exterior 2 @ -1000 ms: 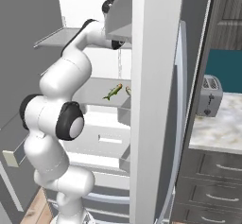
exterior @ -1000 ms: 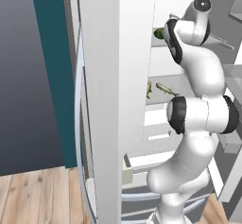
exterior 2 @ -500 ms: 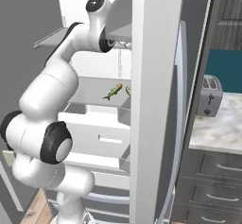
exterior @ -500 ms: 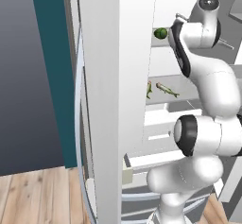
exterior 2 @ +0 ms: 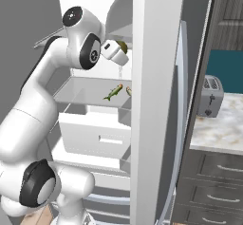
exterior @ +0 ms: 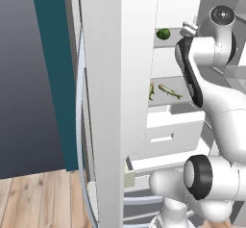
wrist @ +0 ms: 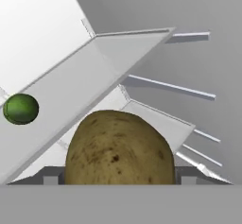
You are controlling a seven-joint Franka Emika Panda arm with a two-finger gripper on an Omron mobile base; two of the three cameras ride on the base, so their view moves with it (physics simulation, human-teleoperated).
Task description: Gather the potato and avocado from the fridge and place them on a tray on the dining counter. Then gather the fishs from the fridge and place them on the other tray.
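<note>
Even, bright rendered light (no glare); soft shadows inside fridge [exterior 2: 95,124], edges sharp.

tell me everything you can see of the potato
The potato is a rounded, tan-brown lump with dark speckles and a matte, rough-looking skin. In the hand view it sits large between the fingertips of the end effector, which look closed on its sides. It is lifted off the fridge shelf, apart from the avocado.
</note>
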